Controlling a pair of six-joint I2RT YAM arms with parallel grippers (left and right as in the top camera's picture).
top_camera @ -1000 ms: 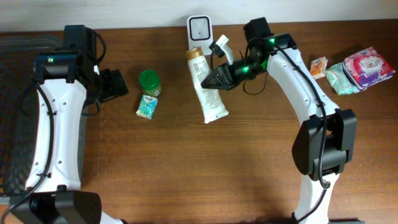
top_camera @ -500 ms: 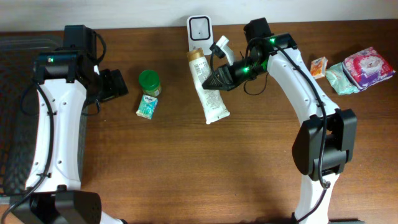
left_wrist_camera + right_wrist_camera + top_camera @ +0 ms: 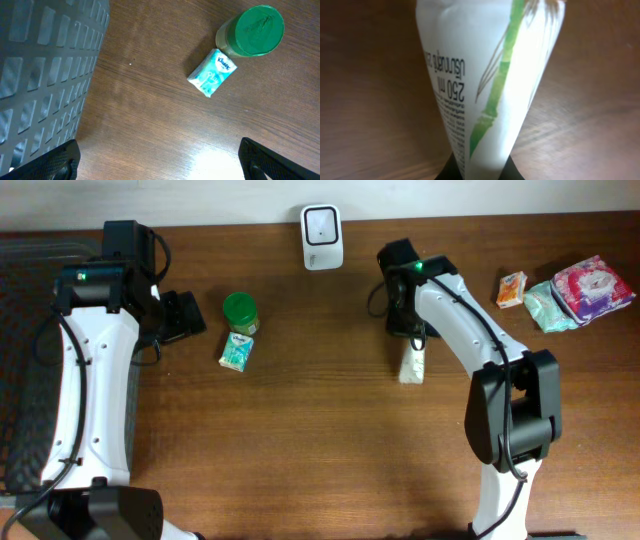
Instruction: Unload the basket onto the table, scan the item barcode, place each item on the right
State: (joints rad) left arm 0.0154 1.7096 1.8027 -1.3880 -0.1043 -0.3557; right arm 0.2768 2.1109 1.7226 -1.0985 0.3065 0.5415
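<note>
My right hand (image 3: 479,172) is clamping a glossy white tube (image 3: 485,75), printed with green bamboo and tapering toward the grip, just right of centre over the grained wooden tabletop (image 3: 300,430). My left hand (image 3: 160,162) is hanging wide apart, holding nothing.

On the table (image 3: 300,450) the scanner (image 3: 322,224) is standing at the back edge near the middle. The tube (image 3: 411,365) is held in my right hand to the right of it and more to the front, well apart from it. To the left of the scanner the jar (image 3: 239,310) is standing with the tissue pack (image 3: 236,352) lying just in front of it, and the gridded tray (image 3: 45,65) is lying at the far left side. Near the back right corner the small packet (image 3: 513,288), the middle pack (image 3: 548,307) and the outer pack (image 3: 593,288) are lying close together in a row, left to right.
</note>
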